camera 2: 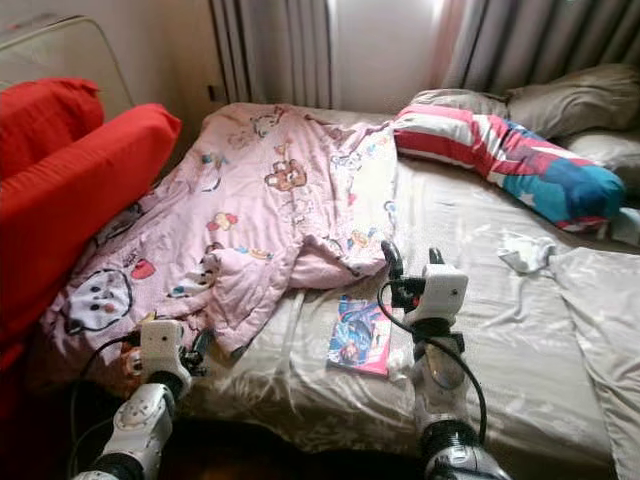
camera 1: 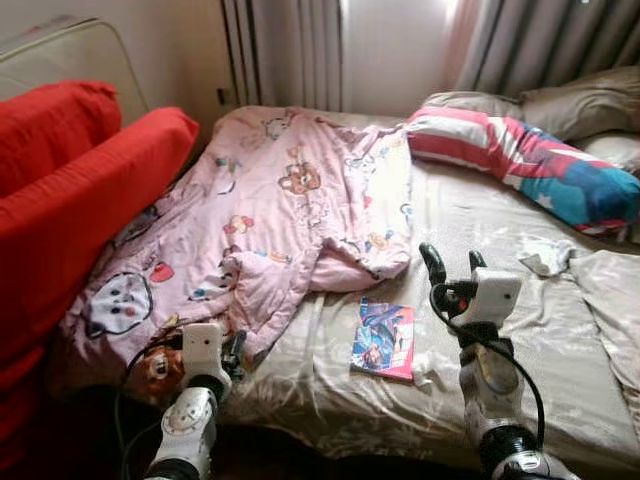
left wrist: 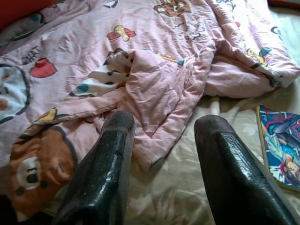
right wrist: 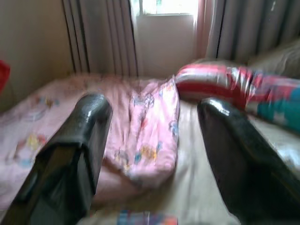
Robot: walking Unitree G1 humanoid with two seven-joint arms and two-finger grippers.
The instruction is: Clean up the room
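Note:
A rumpled pink cartoon-print blanket [camera 1: 270, 210] covers the left half of the bed [camera 1: 560, 340]. A colourful comic book [camera 1: 384, 340] lies flat on the beige sheet near the front edge. My left gripper [left wrist: 161, 129] hovers open just over the blanket's near folded edge [left wrist: 154, 108], with the book [left wrist: 281, 145] off to one side. My right gripper [camera 1: 450, 262] is raised above the sheet to the right of the book, open, pointing toward the window. A crumpled white tissue [camera 1: 545, 257] rests on the sheet at the right.
A red sofa [camera 1: 70, 190] stands against the bed's left side. A striped red, white and blue pillow [camera 1: 530, 160] and tan pillows [camera 1: 580, 100] lie at the head on the right. Grey curtains [camera 1: 290, 50] and a bright window are behind. A loose beige cloth [camera 1: 615, 300] lies far right.

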